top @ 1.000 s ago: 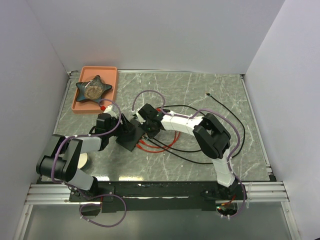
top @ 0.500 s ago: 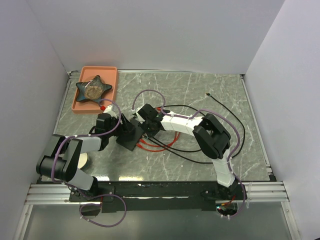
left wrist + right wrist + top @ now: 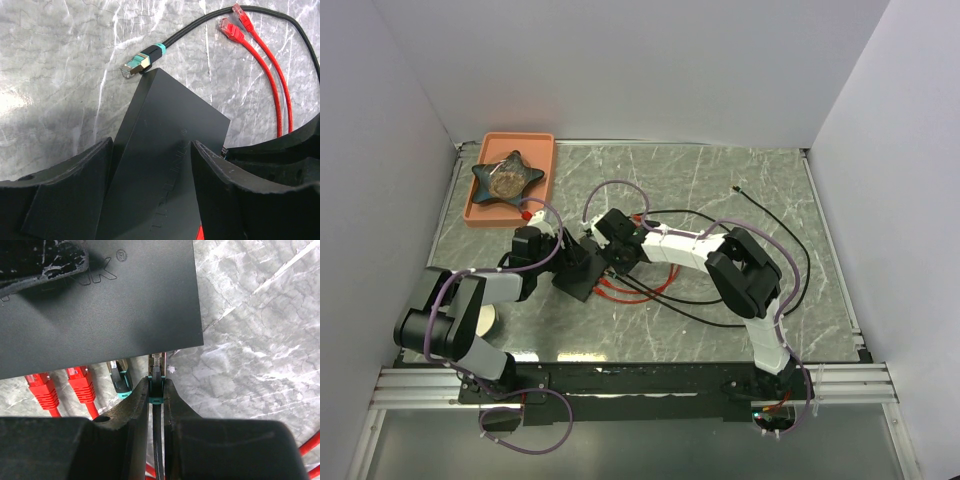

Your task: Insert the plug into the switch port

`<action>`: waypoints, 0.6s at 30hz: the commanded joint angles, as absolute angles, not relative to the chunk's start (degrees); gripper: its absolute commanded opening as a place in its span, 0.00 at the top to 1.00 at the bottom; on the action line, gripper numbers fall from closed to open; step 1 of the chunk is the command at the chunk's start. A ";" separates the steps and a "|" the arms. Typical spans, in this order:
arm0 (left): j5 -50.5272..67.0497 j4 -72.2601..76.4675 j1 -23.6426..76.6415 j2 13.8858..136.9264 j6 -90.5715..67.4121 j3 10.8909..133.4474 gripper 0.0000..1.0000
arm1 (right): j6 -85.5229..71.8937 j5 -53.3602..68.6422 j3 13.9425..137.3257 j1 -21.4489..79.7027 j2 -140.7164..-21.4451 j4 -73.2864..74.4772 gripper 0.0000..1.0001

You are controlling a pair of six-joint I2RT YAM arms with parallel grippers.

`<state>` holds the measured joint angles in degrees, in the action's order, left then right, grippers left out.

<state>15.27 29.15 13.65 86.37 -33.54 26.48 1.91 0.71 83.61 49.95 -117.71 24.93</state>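
The switch (image 3: 582, 276) is a flat matte-black box near the table's middle left. In the left wrist view it (image 3: 170, 150) sits tilted between my left gripper's (image 3: 150, 145) fingers, which close on its sides. My right gripper (image 3: 156, 382) is shut on the plug (image 3: 158, 365), a black cable end with a teal collar. The plug's tip touches the switch's (image 3: 100, 310) near edge; I cannot tell how far in it is. In the top view the left gripper (image 3: 567, 258) and right gripper (image 3: 608, 252) meet over the switch.
A second teal-collared plug (image 3: 119, 377) and two red plugs (image 3: 82, 382) lie along the same switch edge. Another teal plug (image 3: 137, 62) lies off the switch's far corner. An orange tray (image 3: 542, 150) with a dark star-shaped dish (image 3: 506, 175) stands back left. Black cable (image 3: 790, 250) loops right.
My right gripper has shifted slightly left, toward the switch, with the plug in it. The left arm and the switch have stayed put.
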 commanded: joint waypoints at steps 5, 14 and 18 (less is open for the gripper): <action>23.38 32.96 14.68 88.07 -33.22 26.46 0.36 | 4.22 3.95 81.92 50.98 -116.72 13.02 1.00; 25.66 34.01 15.64 88.24 -32.08 26.54 0.40 | 4.75 5.98 80.51 51.06 -116.63 8.62 1.00; 26.63 33.93 16.96 89.03 -31.29 27.16 0.40 | 5.36 5.98 79.81 50.98 -116.19 7.30 1.00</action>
<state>16.25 30.85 13.54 87.92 -30.61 26.48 4.45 1.21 80.53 49.93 -116.71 20.27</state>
